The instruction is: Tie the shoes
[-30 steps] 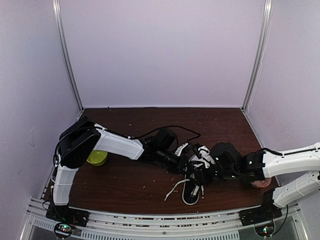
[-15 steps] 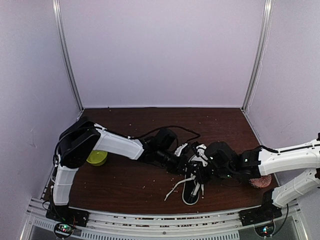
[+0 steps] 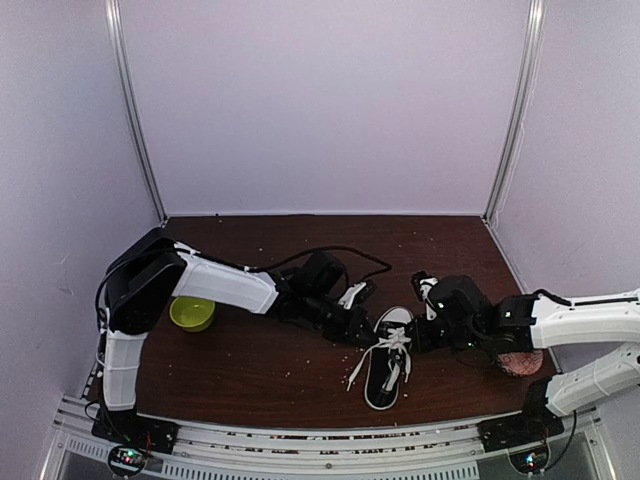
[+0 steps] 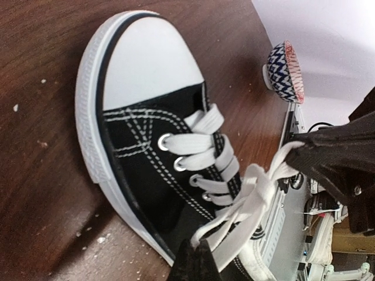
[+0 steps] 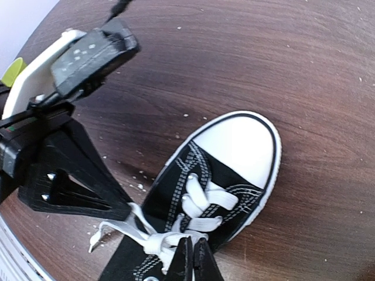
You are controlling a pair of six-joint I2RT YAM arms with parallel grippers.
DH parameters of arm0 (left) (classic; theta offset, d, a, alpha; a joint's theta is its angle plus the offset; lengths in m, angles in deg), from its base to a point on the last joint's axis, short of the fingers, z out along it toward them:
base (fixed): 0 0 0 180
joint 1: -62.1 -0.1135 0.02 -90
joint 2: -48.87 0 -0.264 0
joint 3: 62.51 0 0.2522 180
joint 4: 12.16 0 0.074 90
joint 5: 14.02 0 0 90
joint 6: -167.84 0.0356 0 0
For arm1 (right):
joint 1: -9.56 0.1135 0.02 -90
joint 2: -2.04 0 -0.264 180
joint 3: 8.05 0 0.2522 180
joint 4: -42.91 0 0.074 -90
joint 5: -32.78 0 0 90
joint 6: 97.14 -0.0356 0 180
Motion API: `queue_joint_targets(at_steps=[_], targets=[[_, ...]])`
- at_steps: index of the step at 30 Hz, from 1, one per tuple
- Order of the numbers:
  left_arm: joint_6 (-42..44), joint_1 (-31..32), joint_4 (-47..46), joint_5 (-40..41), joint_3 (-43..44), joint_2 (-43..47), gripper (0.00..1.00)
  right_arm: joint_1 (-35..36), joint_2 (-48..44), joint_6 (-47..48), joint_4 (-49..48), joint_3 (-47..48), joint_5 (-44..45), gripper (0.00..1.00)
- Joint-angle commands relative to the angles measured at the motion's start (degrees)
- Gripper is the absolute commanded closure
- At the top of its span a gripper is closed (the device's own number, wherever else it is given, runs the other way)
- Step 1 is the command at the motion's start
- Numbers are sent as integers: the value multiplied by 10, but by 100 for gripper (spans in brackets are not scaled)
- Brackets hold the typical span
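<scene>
Black canvas sneaker with white toe cap pointing far, near the middle of the brown table. Flanked by left gripper on its left and right gripper on its right, each clamped shut on the white laces. Probably tightening a knot: best pulled outward evenly and low, without dragging the sneaker. A second earlier, crowded over the sneaker with right jaws apart; since then closed and drawn apart, baring the toe cap.
</scene>
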Motion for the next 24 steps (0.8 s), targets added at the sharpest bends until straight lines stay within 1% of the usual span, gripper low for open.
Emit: queue_joint_targets(at_steps=[1,6,11,24], targets=[[12,-8,6,31,-20,27,100,-18,-17,-22,-5,-20,9,100],[10,-19,17,63,-46,41,100,-37,-31,-33,-10,-46,-4,100],[-7,-30,-1,70,-71,51,100,-51,-43,-42,-17,-68,-18,100],[-45,-50,-13,95,-114,61,100,-79,-86,-56,-2,-106,-17,100]])
